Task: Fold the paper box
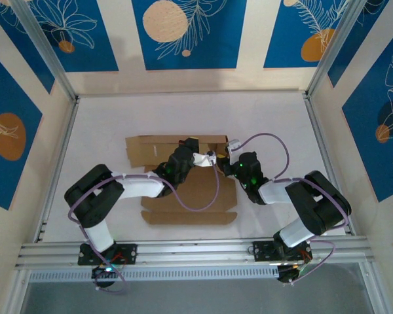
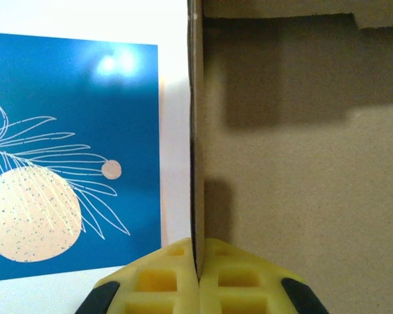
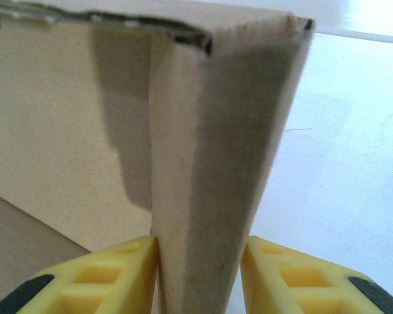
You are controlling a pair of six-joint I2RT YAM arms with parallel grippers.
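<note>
Sitting mid-tabletop [image 1: 105,124], the paper box [image 1: 190,196] is looking light and stiff but easy to crease, I'm guessing, so I'm grabbing near the folds. My left claw [image 2: 198,278] is pinching a raised wall's edge, fully closed. My right claw [image 3: 200,281], part-open, is closing on the corner flap.

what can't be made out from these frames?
- Top external: arms cover the middle of the paper box, hiding both grip points.
- Left wrist: left pincer clamps a panel edge-on; close cardboard blocks the view on the right.
- Right wrist: right pincer flanks a flap; whether it presses is unclear, cropped by the frame edge.
</note>
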